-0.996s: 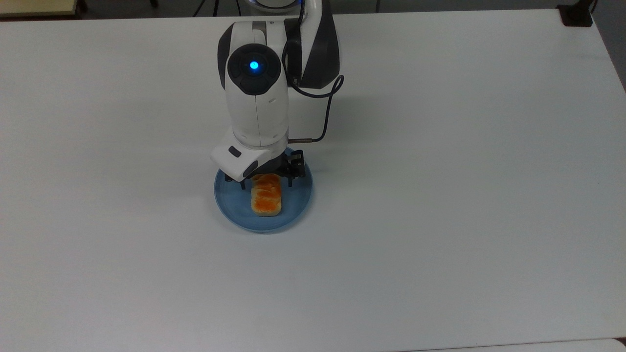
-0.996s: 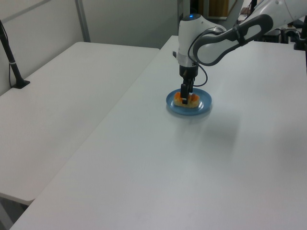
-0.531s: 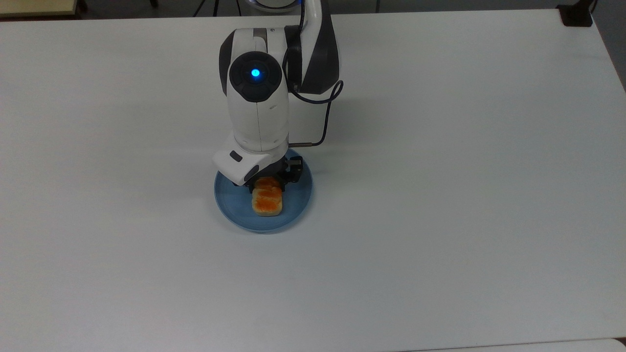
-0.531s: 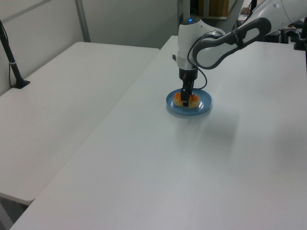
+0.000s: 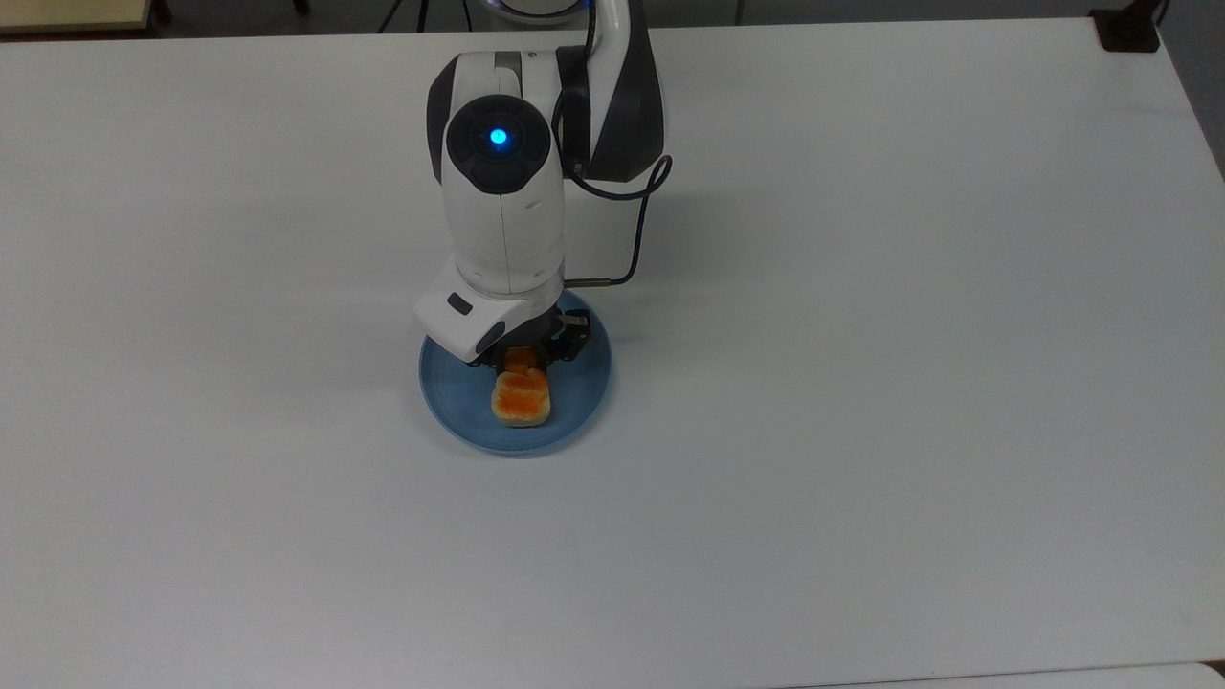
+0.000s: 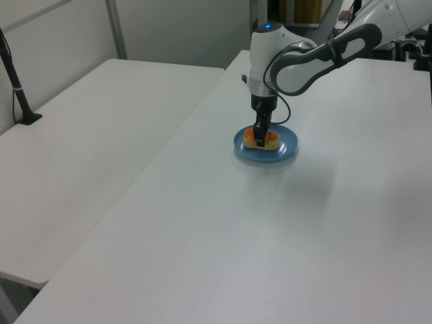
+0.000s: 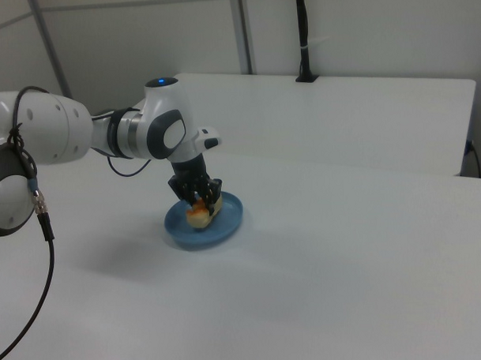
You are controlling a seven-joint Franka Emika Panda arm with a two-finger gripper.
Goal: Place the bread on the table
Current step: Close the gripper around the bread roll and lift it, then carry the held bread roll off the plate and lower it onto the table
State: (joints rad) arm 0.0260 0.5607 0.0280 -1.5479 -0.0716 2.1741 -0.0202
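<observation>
The bread (image 5: 522, 399), a small loaf with an orange-glazed top, is over the round blue plate (image 5: 586, 383) near the middle of the white table (image 5: 861, 383). My gripper (image 5: 522, 358) points straight down with its black fingers shut on the middle of the loaf, which the white hand partly hides in the top view. In the left view the gripper (image 6: 260, 138) stands across the bread (image 6: 271, 139) above the plate (image 6: 287, 150). In the right view the bread (image 7: 198, 219) hangs tilted from the gripper (image 7: 203, 203), just above the plate (image 7: 228, 220).
The arm's black cable (image 5: 639, 212) loops out on the top view's right of the wrist. A black clamp (image 5: 1127, 29) sits at the table's far right corner. A second white table (image 6: 81, 135) with a black post (image 6: 19, 94) adjoins in the left view.
The fingers have closed in from a wide spread onto the bread's sides. The loaf's near end now sits slightly raised and tilted. The arm has barely shifted.
</observation>
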